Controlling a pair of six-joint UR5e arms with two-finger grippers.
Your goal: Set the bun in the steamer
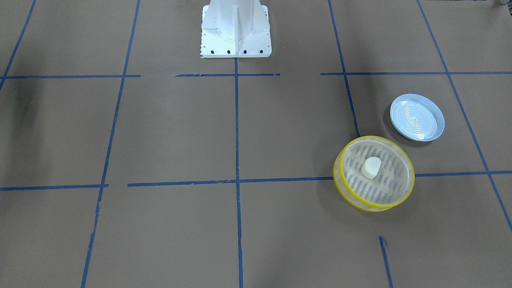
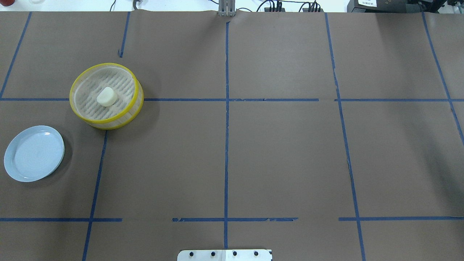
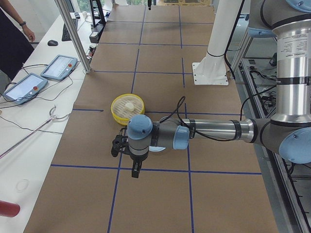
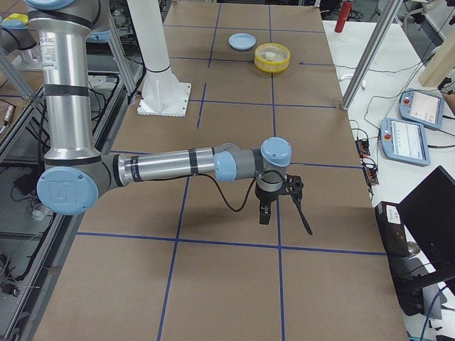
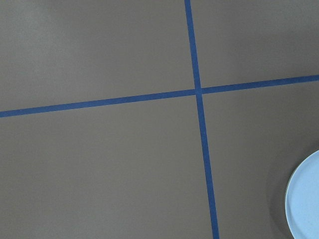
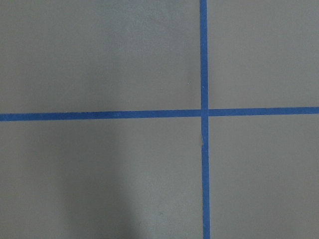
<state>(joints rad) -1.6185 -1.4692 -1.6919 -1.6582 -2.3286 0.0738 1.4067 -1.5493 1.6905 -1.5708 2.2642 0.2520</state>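
Note:
The cream-white bun [image 1: 371, 167] lies inside the steamer [image 1: 372, 206], near the middle of its slotted base. In the overhead view the bun [image 2: 106, 96] and the yellow-rimmed steamer [image 2: 108, 123] stand at the far left of the table. No gripper shows in the overhead or front view. My left gripper [image 3: 127, 158] hangs over the table nearer than the steamer [image 3: 116, 114] in the exterior left view, apart from it. My right gripper [image 4: 263, 208] is far from the steamer [image 4: 272, 65]. I cannot tell whether either is open or shut.
A pale blue-white plate [image 2: 33, 153] lies on the table beside the steamer, towards the robot; its edge shows in the left wrist view [image 5: 306, 199]. The robot's white base [image 1: 236, 36] stands at the table's middle edge. Blue tape lines cross the brown table.

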